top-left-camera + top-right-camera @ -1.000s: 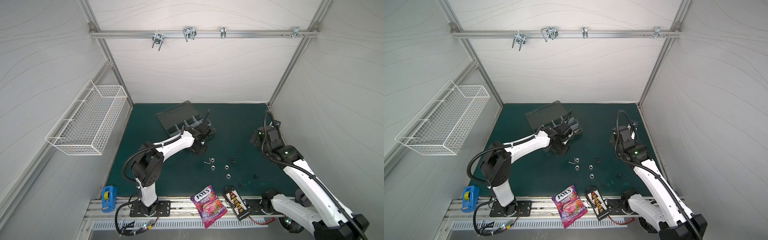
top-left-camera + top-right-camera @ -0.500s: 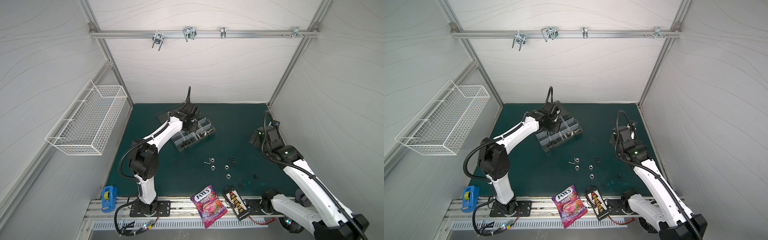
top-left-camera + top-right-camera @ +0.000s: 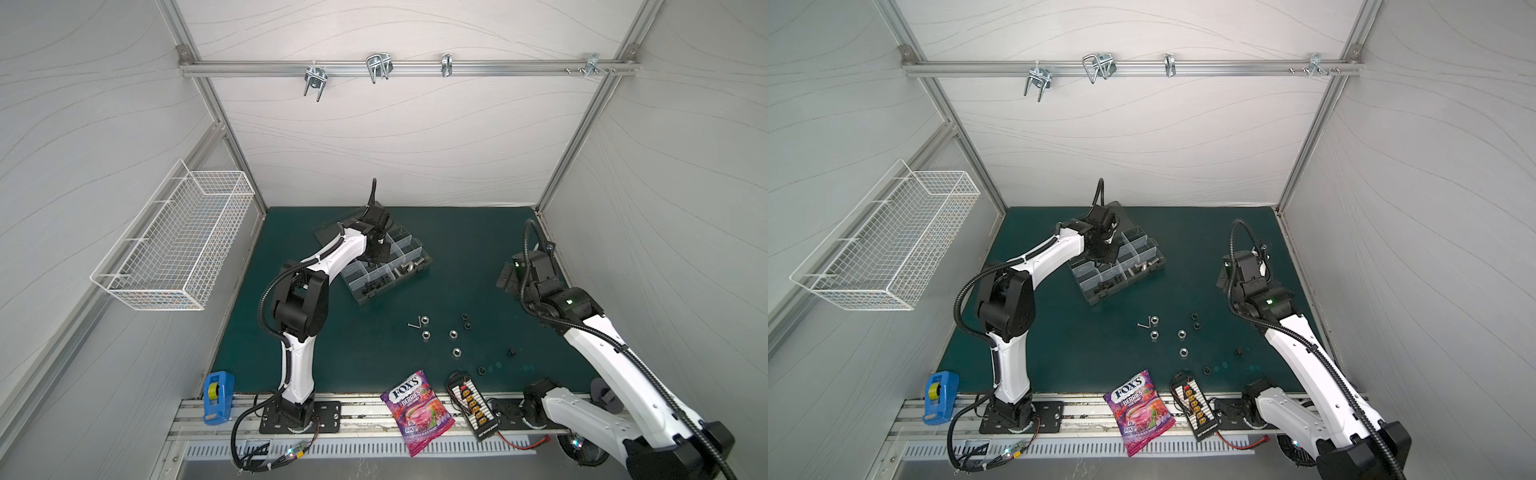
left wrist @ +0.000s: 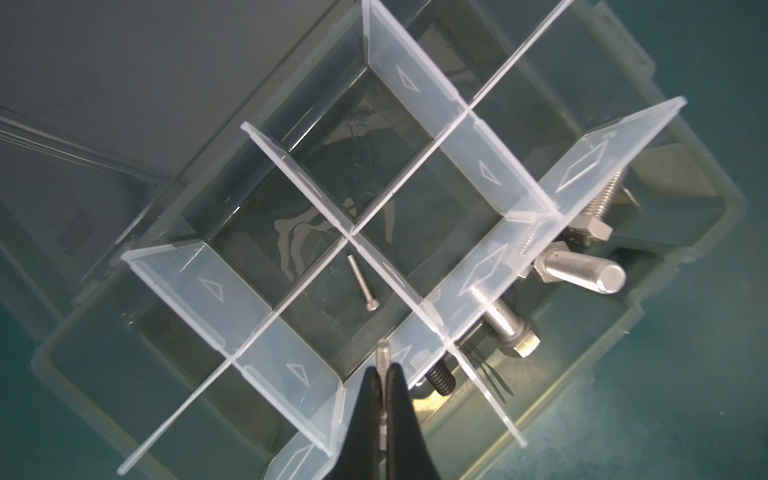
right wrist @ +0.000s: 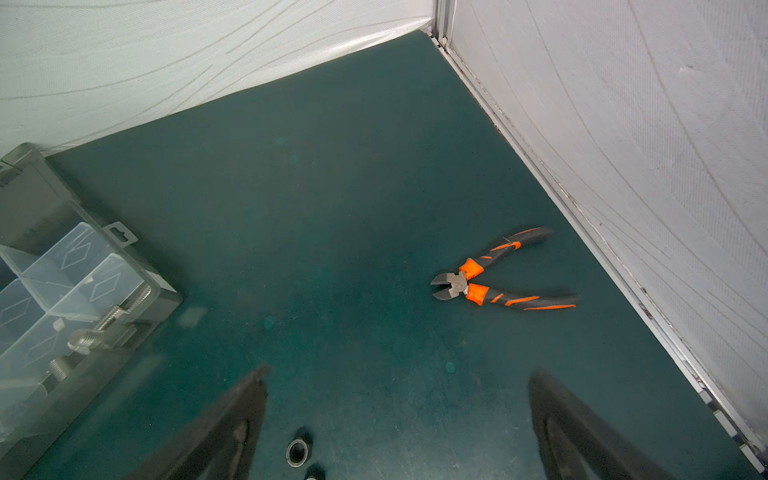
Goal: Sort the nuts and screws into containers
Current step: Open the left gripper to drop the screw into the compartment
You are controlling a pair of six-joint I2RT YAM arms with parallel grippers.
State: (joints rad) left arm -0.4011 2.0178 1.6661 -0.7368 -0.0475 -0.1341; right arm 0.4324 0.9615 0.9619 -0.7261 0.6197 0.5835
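Driving this one remotely, so here's my view. The green tabletop (image 3: 365, 374) fills the lower middle of both top views. The smoky organizer box (image 3: 353, 291) sits open just above centre.

My left arm is stretched over the box. At the bottom centre of its wrist view, the left fingers (image 4: 365, 415) are clamped tight on a thin silver screw (image 4: 382, 353). The shaft is pinched lengthwise between them, and the tip pokes out past the fingertips above the middle compartment (image 4: 328, 316).

The right fingers (image 5: 232, 419) are spread wide with nothing in them, over the tabletop at the right.

Fat hex bolts (image 4: 582, 276) sit in the compartment right of centre. Loose silver nuts (image 3: 424, 334) lie below the box, well apart from both sets of fingers. A black nut (image 5: 297, 452) sits between the right fingers at the bottom edge. A second thin screw (image 4: 363, 282) lies flat in that middle compartment.
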